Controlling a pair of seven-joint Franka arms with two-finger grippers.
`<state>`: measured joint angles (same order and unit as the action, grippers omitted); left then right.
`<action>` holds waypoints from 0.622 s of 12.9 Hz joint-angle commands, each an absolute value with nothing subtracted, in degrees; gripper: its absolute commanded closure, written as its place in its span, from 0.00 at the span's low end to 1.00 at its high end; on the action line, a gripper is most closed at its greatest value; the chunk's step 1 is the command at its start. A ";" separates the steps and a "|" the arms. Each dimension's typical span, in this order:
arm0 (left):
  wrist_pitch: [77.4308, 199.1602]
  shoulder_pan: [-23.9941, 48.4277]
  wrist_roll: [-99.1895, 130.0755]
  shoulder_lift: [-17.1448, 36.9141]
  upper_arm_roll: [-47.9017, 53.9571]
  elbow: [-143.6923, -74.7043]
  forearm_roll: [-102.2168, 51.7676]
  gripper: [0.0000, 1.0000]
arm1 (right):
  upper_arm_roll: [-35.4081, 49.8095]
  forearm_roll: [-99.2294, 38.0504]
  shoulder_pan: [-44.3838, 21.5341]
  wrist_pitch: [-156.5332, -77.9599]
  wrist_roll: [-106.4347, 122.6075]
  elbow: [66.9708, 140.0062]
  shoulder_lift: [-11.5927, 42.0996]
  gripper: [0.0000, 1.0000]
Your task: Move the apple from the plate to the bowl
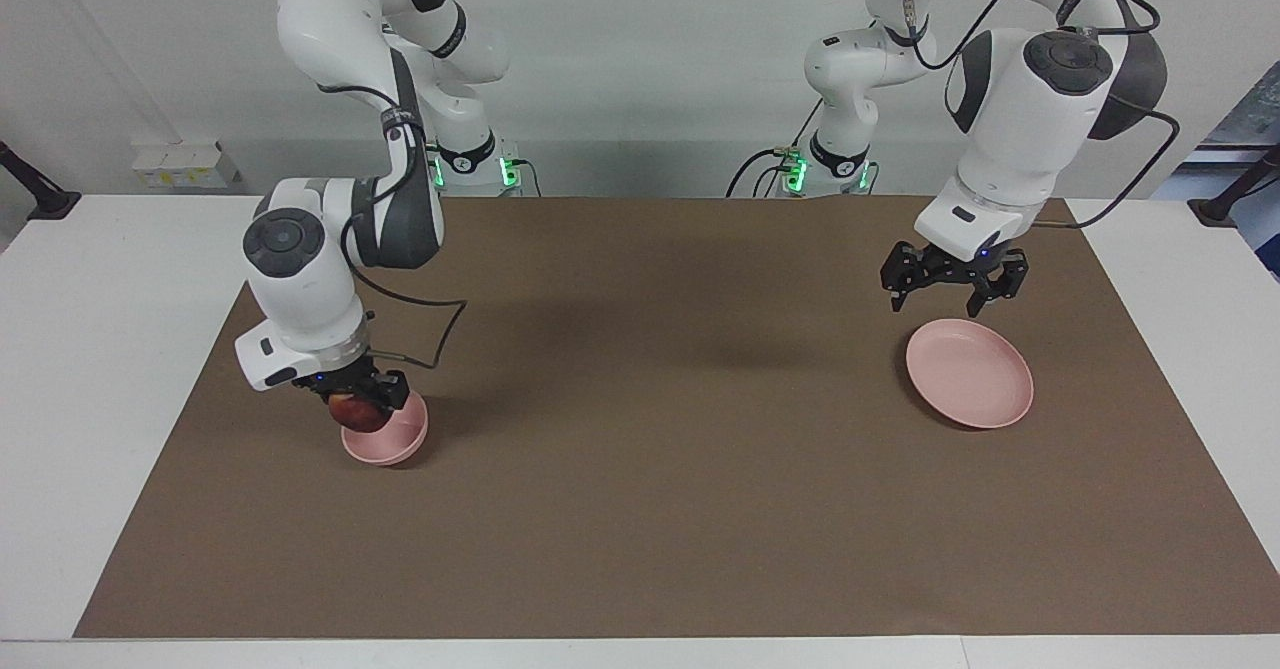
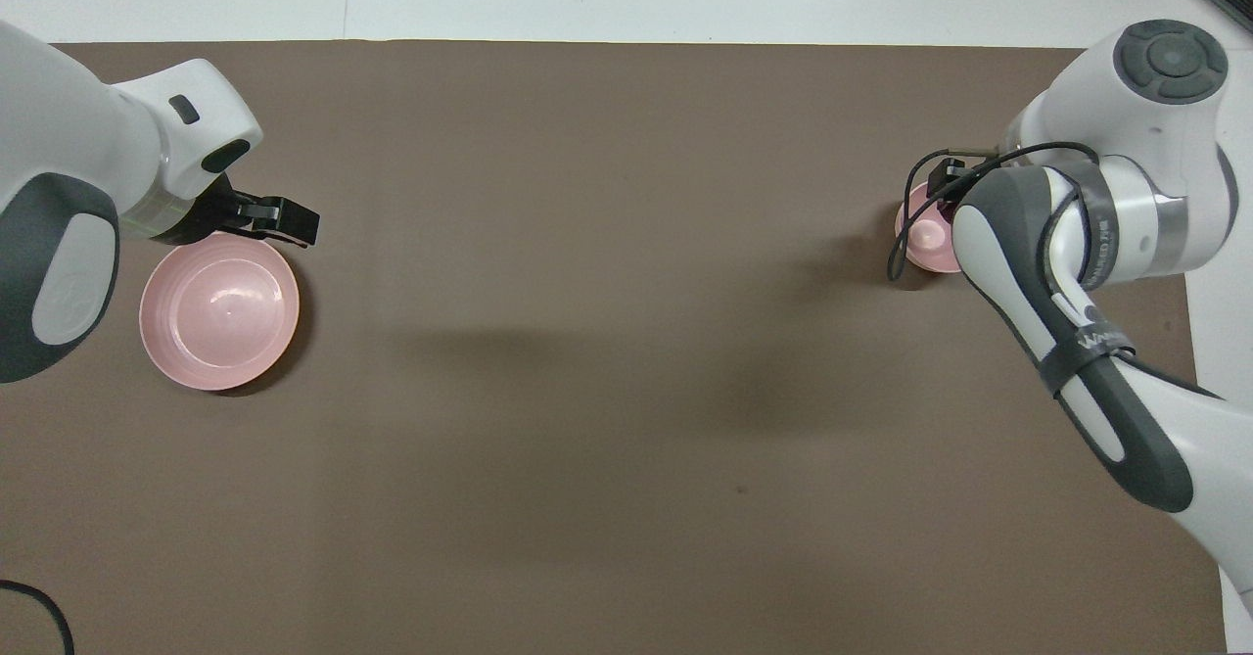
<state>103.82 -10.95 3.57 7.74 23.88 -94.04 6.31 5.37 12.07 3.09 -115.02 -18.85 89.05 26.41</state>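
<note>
The right gripper (image 1: 362, 401) has its fingers clenched on the apple (image 1: 354, 412), held directly over the bowl (image 1: 386, 437) and still above its rim, so release is judged next, while the left gripper (image 1: 955, 287) waits above the plate (image 1: 970, 386), fingers released.

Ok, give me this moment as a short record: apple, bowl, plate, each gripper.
apple: held by the right gripper, just above the bowl
bowl: on the brown mat, toward the right arm's end
plate: bare, on the mat toward the left arm's end
right gripper: shut on the apple, down at the bowl
left gripper: open, holding nothing, in the air above the plate's edge farther from the robots
task stage: apple off the plate, not yet released
</note>
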 commanded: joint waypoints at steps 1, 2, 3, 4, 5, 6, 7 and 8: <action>103.62 -14.75 3.52 7.56 24.26 -94.48 6.50 0.00 | 5.80 12.74 3.68 -115.22 -20.83 87.45 27.42 1.00; 103.62 -16.07 3.52 7.56 24.17 -94.48 6.50 0.00 | 5.80 12.83 3.87 -115.92 -20.83 87.89 27.77 0.97; 103.62 -17.48 3.52 7.65 24.26 -94.48 6.50 0.00 | 5.80 12.83 3.78 -116.54 -20.83 88.76 27.77 0.95; 103.62 -18.62 3.52 7.65 24.17 -94.57 6.50 0.00 | 5.80 12.83 3.95 -116.54 -20.66 89.03 27.77 0.85; 103.62 -19.76 3.52 7.65 24.17 -94.48 6.50 0.00 | 5.80 12.75 4.39 -116.80 -20.57 89.82 27.77 0.83; 103.62 -20.47 3.52 7.65 24.17 -94.57 6.50 0.00 | 5.89 12.74 4.48 -117.85 -20.57 91.04 27.69 0.73; 103.62 -20.91 3.52 7.73 24.17 -94.57 6.50 0.00 | 5.89 12.66 4.48 -118.38 -20.48 91.75 27.69 0.65; 103.71 -21.00 3.52 7.73 24.17 -94.57 6.50 0.00 | 5.89 12.57 4.48 -118.48 -20.57 91.84 27.69 0.54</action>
